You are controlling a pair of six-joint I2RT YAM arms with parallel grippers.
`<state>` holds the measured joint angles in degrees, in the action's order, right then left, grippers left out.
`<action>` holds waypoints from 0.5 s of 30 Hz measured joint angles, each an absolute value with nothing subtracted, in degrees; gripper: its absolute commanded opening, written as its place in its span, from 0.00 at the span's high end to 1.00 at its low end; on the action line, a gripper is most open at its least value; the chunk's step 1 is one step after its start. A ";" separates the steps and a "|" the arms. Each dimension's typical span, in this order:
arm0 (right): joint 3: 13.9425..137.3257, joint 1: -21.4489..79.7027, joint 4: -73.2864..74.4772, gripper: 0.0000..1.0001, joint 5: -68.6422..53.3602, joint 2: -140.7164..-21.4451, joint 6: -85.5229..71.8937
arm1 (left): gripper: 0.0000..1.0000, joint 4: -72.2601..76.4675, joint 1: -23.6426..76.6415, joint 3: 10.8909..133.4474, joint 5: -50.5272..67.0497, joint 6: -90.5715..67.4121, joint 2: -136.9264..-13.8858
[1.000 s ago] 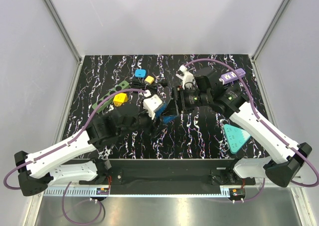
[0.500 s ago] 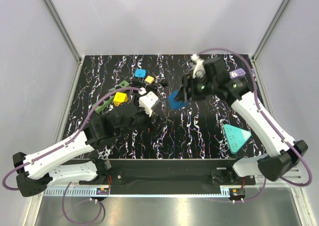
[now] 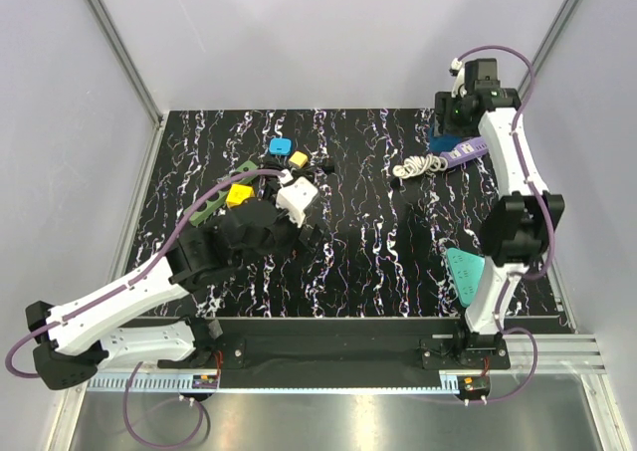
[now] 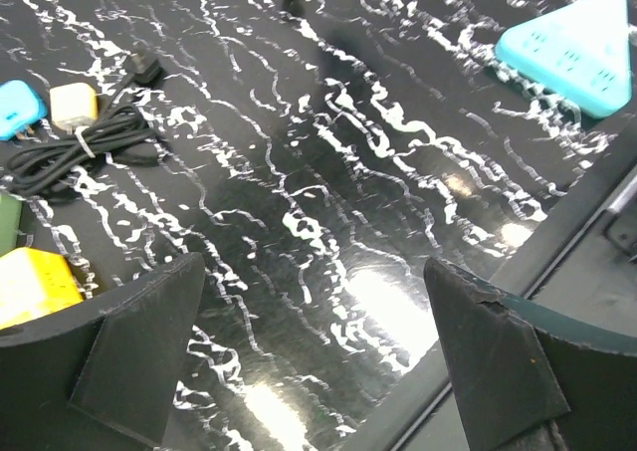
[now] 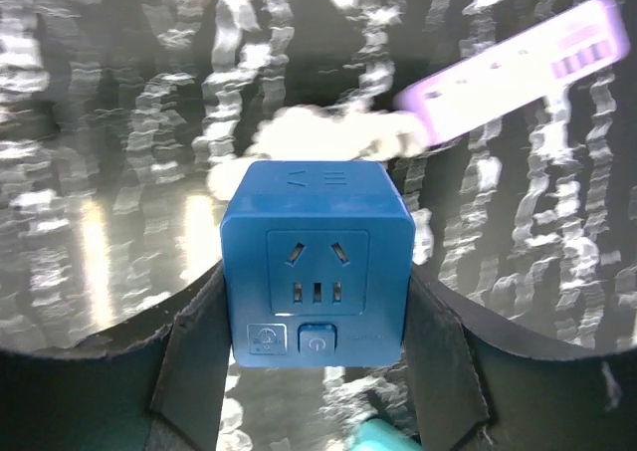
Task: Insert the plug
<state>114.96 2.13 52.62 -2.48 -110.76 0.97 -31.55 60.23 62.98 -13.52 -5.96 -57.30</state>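
1. While the right gripper (image 5: 317,327) is closing partway on the blue socket cube (image 5: 317,262), its two fingers are pressing the cube's left and right sides. This is leaving the face with the pin holes uncovered and turned toward the wrist camera. Judged purpose: keeping the cube's other side free to plug into the purple power strip.
2. Right arm is reaching over the far right corner of the table (image 3: 378,272). It appears to be holding the cube off the surface, over the purple power strip (image 3: 468,149) and the white coiled cord (image 3: 418,164) lying just beside it.
3. Left gripper (image 4: 318,341) is standing fully open over the table, left of centre, with nothing between its fingers. Judgement: it is idle, as the cube, the likely plug, is already in the right gripper.
4. Black plug (image 4: 144,68) is lying loose toward the far edge, left of centre, by the black bundled cable (image 4: 80,150). It is touching neither gripper. Whether the white cord is carrying a plug of its own cannot be told.
5. Blue adapter (image 4: 15,108), cream adapter (image 4: 72,103) and yellow block (image 4: 30,282) are sitting beside the cable bundle. Teal triangular strip (image 4: 572,38) is lying toward the near right corner. None is being handled.
6. Judgement: insertion is not yet begun. The cube is already being held near the purple strip, so no pickup by the free gripper is being called for.
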 measured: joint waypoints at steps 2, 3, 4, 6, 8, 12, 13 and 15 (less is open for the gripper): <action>118.54 0.64 53.74 1.00 -2.02 -115.20 4.95 | 0.01 -31.94 60.23 62.67 -13.89 -4.75 -56.90; 120.75 -0.10 54.04 1.00 -2.59 -117.36 6.57 | 0.01 -31.83 60.23 62.17 -14.09 -4.29 -56.40; 122.89 -0.62 54.59 1.00 -3.62 -119.26 7.97 | 0.01 -31.66 60.23 61.47 -14.24 -3.88 -55.75; 129.64 -2.28 56.38 1.00 -7.55 -124.14 11.22 | 0.01 -31.29 60.23 59.79 -14.15 -3.05 -54.41; 136.66 -4.69 58.35 1.00 -12.86 -128.84 14.52 | 0.01 -31.20 60.23 58.98 -14.28 -2.48 -54.04; 143.65 -9.15 60.25 1.00 -21.12 -134.63 19.57 | 0.01 -30.22 60.23 57.43 -16.62 -1.91 -53.91; 144.97 -10.22 61.19 1.00 -22.52 -136.00 20.91 | 0.01 -29.91 60.23 56.82 -17.21 -1.87 -53.74; 147.02 -11.64 62.94 1.00 -24.32 -138.82 24.51 | 0.01 -29.63 60.23 55.66 -18.37 -1.76 -53.39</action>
<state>147.02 -11.64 62.94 -24.32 -138.82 24.51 -29.63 60.23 55.66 -18.37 -1.76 -53.39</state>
